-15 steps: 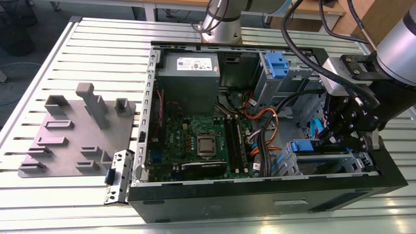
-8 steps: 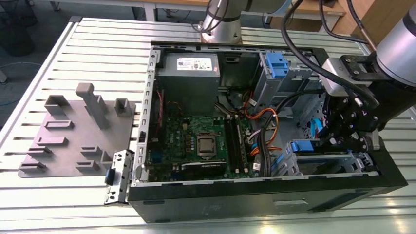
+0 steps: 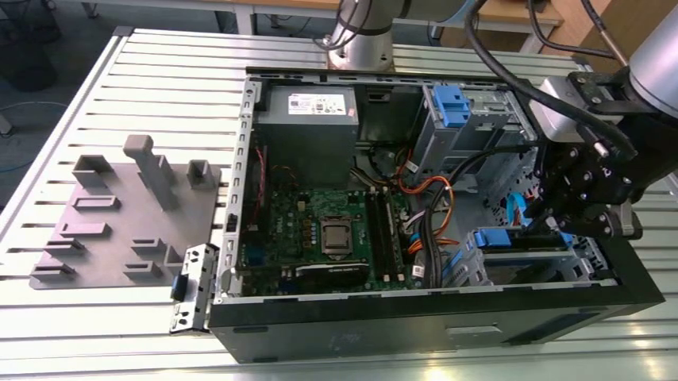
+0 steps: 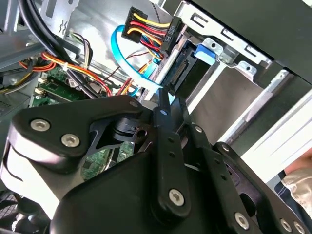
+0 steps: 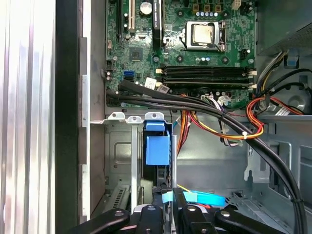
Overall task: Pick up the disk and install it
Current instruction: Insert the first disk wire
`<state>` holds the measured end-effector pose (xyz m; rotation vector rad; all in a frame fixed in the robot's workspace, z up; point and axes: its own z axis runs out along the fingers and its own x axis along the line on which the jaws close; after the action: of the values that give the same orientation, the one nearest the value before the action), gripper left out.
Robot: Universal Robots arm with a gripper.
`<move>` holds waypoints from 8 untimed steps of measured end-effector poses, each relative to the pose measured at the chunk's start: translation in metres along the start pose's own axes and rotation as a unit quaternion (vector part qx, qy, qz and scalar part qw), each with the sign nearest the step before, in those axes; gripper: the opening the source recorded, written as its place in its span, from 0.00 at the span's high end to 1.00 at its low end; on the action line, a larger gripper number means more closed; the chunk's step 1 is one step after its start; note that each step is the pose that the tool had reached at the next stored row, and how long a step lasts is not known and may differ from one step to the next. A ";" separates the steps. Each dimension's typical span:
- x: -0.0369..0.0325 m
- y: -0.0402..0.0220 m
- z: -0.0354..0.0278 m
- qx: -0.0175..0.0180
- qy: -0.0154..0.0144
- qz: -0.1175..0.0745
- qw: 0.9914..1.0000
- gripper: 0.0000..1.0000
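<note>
- Grey flat fixture plate with upright blocks (image 3: 117,214) lies on the slatted aluminium table (image 3: 63,119), at the exterior view's left, beside the case.
- Open black desktop computer case (image 3: 424,321) sits mid-table; green motherboard with a silver CPU (image 3: 339,234) lies inside it.
- Large grey power-supply box with a small white label (image 3: 313,111) sits at the case's far end.
- Blue plastic latch on a grey metal cage (image 3: 450,107) sits toward the exterior view's right of that box.
- Black robot gripper (image 3: 567,226) hangs over the lower drive bay at the exterior view's right; its fingers look pinched together, whether clamped on anything cannot be told.
- Black hard drive with blue side rails (image 5: 157,148) sits edge-on in the lower bay slot, just beside the fingertips (image 5: 161,202) in the first wrist view.
</note>
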<state>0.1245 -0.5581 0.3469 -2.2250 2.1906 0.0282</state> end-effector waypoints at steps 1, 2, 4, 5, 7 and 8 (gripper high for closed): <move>0.0000 0.0000 -0.0004 0.000 0.000 0.000 1.000 0.76; 0.0000 0.0000 -0.0004 0.000 0.000 0.000 1.000 0.76; 0.0001 -0.0016 -0.0006 0.000 0.000 0.000 1.000 0.76; 0.0001 -0.0033 -0.0006 0.000 0.000 0.000 1.000 0.76; 0.0000 -0.0058 -0.0006 0.000 0.000 0.000 1.000 0.76; 0.0000 -0.0059 -0.0006 0.000 0.000 0.000 1.000 0.76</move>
<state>0.1304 -0.5580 0.3475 -2.2252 2.1908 0.0287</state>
